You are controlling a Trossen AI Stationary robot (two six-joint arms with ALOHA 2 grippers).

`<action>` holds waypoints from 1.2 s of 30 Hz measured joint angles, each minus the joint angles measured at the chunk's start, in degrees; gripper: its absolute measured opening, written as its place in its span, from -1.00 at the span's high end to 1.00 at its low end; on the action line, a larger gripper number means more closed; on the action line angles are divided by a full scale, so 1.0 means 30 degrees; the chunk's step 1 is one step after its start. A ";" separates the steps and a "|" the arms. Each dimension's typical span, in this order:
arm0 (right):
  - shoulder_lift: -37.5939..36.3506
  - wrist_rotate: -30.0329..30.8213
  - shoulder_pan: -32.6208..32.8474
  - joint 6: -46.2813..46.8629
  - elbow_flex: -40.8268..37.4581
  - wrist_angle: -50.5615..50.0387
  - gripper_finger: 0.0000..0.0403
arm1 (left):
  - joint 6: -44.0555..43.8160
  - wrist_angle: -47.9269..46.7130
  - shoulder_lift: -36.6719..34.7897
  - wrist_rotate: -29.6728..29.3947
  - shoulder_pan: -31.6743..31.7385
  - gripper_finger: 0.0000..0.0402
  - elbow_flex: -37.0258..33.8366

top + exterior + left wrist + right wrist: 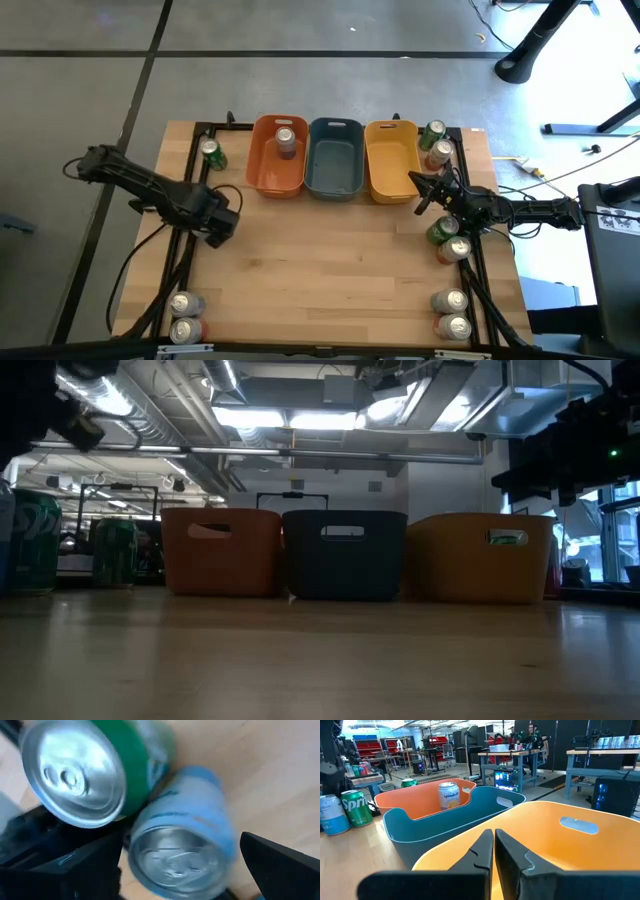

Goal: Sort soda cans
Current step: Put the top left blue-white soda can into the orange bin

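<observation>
Wooden table (330,270) cans (211,152) are parked along the edges for sorting, left gripper (222,228) spread wide and empty, right gripper (422,194) pinched shut, empty.

Overhead camera looks down at a slant; table-level camera faces the same three bins (335,155) from afar.

The floor (330,25) at the top of the picture is grey with dark lines. Long bright ceiling lights (300,420) shine above. Work tables (520,757) stand far back.
</observation>
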 joint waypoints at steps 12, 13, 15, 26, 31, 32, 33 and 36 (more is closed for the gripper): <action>-0.0006 0.0007 0.0001 0.0342 0.0000 0.0017 0.91 | 0.0296 0.1975 0.0123 0.0882 -0.0120 -0.79 -0.0163; -0.0004 0.0007 -0.0002 0.0342 0.0000 0.0017 0.91 | 0.0337 0.1958 0.0149 0.0882 -0.0120 -0.77 -0.0163; -0.0006 0.0007 -0.0006 0.0344 0.0000 0.0015 0.91 | 0.0543 0.1968 0.0171 0.0882 -0.0120 -0.74 -0.0163; -0.0006 0.0000 0.0000 0.0342 -0.0007 0.0008 0.91 | 0.1663 0.1941 0.0233 0.0882 -0.0091 -0.44 -0.0136; -0.0006 0.0000 0.0000 0.0342 -0.0007 0.0007 0.91 | 0.1648 0.2004 0.0241 0.0940 -0.0076 -0.44 0.0764; -0.0001 0.0000 -0.0001 0.0342 -0.0007 0.0007 0.91 | 0.1648 0.2003 0.0244 0.0940 -0.0027 -0.44 0.1030; -0.0003 0.0000 -0.0003 0.0342 -0.0007 0.0007 0.91 | 0.1648 0.1999 0.0248 0.0947 0.0068 -0.44 0.1338; -0.0006 0.0000 -0.0002 0.0338 -0.0007 0.0007 0.91 | 0.1738 0.1917 0.0241 0.0631 0.0483 -0.45 0.2329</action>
